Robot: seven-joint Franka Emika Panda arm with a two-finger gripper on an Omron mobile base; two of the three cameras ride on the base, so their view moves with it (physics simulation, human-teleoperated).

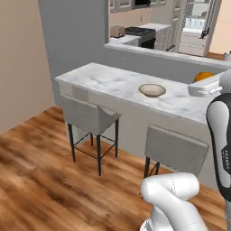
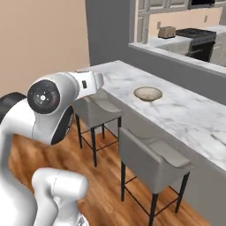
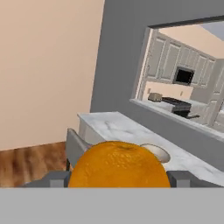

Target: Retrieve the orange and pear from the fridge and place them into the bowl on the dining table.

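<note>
Marble counter (image 1: 113,83) ahead, bowl (image 1: 152,90) midway between its front and back edges. Hand (image 3: 118,178) squeezing the orange (image 3: 118,165), carried high for dropping in.

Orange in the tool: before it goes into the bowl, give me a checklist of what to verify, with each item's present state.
1. Orange sits between the tool fingers: ok.
2. Bowl upright on the dining table: ok.
3. Bowl empty: ok, its cream inside shows bare.
4. Tool above the bowl: not ok; in the left base view the orange is off to the bowl's right.
5. Stools stand below the table edge, out of the path: ok.
6. Pear's whereabouts: cannot tell.
</note>
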